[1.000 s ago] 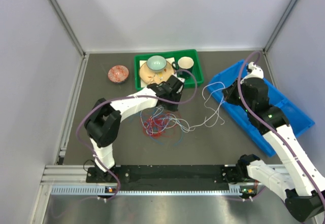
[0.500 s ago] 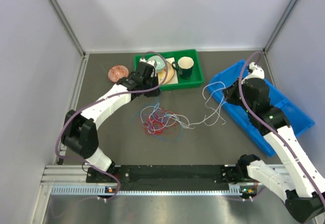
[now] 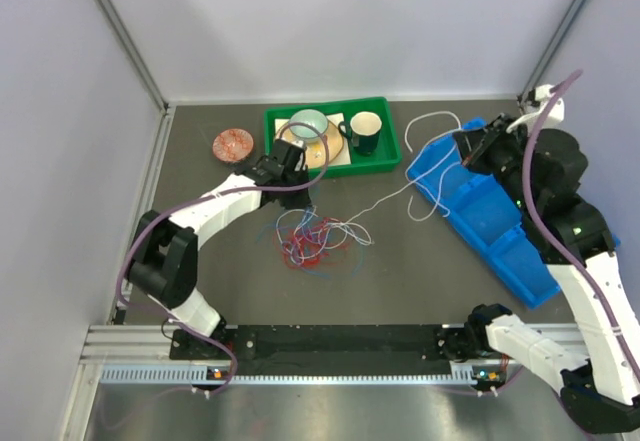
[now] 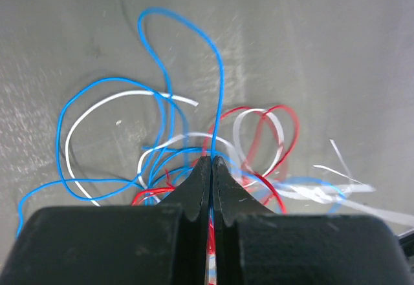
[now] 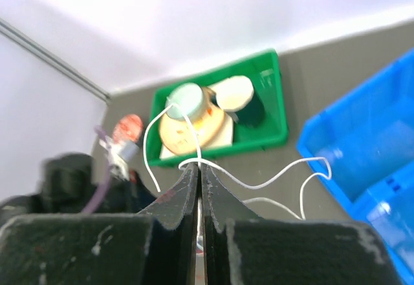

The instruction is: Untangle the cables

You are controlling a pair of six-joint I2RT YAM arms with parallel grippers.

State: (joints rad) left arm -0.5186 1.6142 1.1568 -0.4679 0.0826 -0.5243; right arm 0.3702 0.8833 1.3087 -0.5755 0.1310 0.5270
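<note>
The left gripper (image 4: 211,163) is pinched shut on the blue cable (image 4: 221,84), just off the near edge of the green tray (image 3: 392,147) on the far part of the tabletop (image 3: 420,281). The right gripper (image 5: 198,167) is clamped on the white cable (image 5: 309,161) above the blue bin (image 3: 490,211) at the right edge. From there the white cable's long run slants left and nearward to the tangle in mid-tabletop, where the red cable (image 3: 305,253) lies in loose loops.

2 white-and-black arms (image 3: 225,206), purple cords (image 3: 527,166)
</note>
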